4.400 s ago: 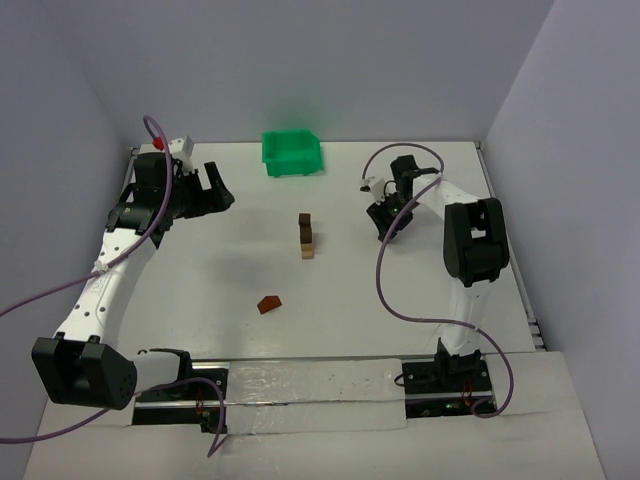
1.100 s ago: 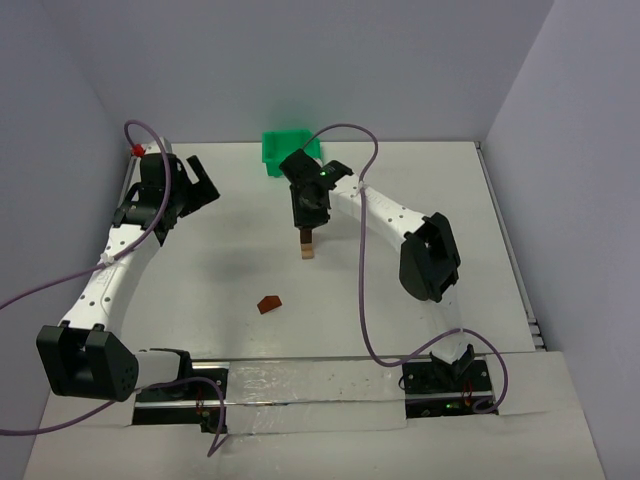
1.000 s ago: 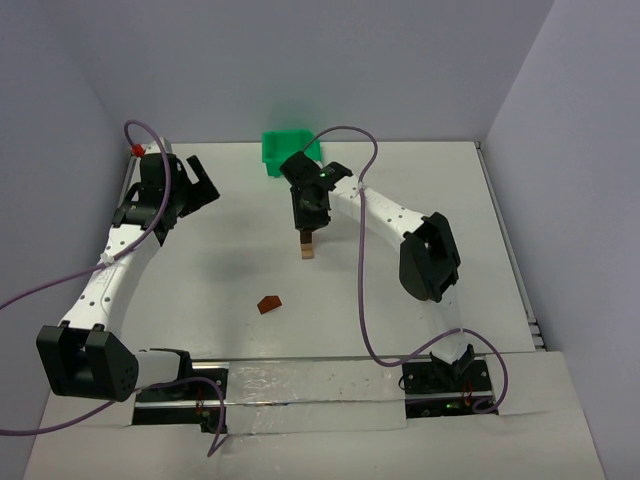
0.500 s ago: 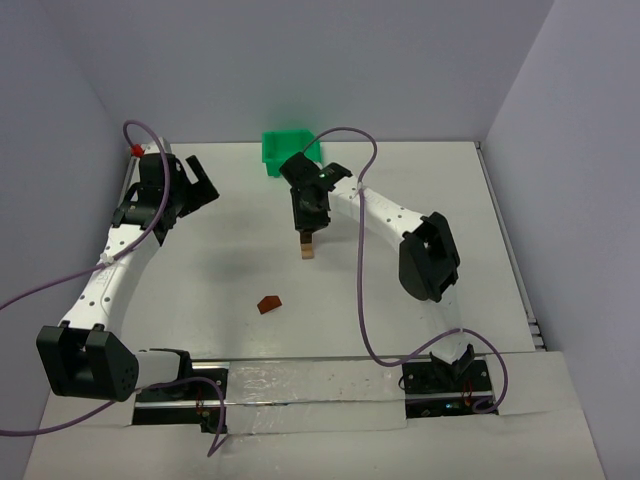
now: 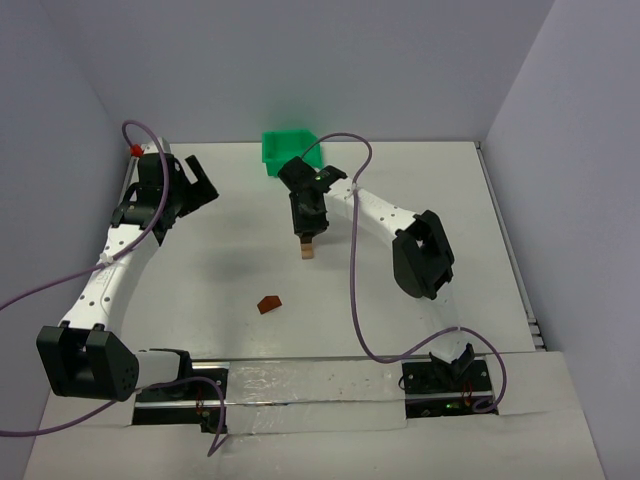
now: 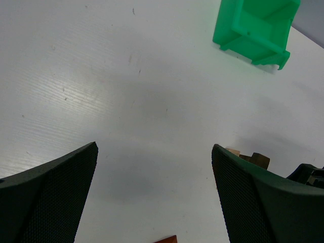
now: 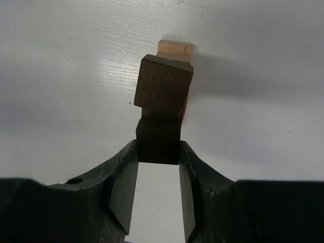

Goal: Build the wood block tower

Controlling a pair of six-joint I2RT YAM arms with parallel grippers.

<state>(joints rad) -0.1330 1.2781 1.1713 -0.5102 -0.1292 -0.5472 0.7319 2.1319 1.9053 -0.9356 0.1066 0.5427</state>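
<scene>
The wood block tower (image 5: 308, 248) stands mid-table as a narrow stack with a light tan block at its base. My right gripper (image 5: 307, 224) hangs right over it. In the right wrist view its fingers (image 7: 124, 177) are shut on a dark brown block (image 7: 158, 147). Beyond that block sit a brown cube (image 7: 163, 88), turned slightly, and the tan block (image 7: 174, 49). I cannot tell whether the held block rests on the cube. My left gripper (image 5: 192, 182) is open and empty at the far left (image 6: 154, 149). A reddish-brown wedge (image 5: 268, 303) lies alone nearer the bases.
A green plastic bin (image 5: 291, 152) stands at the back of the table behind the tower, also seen as the green bin (image 6: 253, 30) in the left wrist view. Grey walls close in the table on both sides and at the back.
Over four seconds the right arm swung from the right side to the tower and closed on the top dark block. In the last second it shifted only slightly. The left arm pulled back a little.
</scene>
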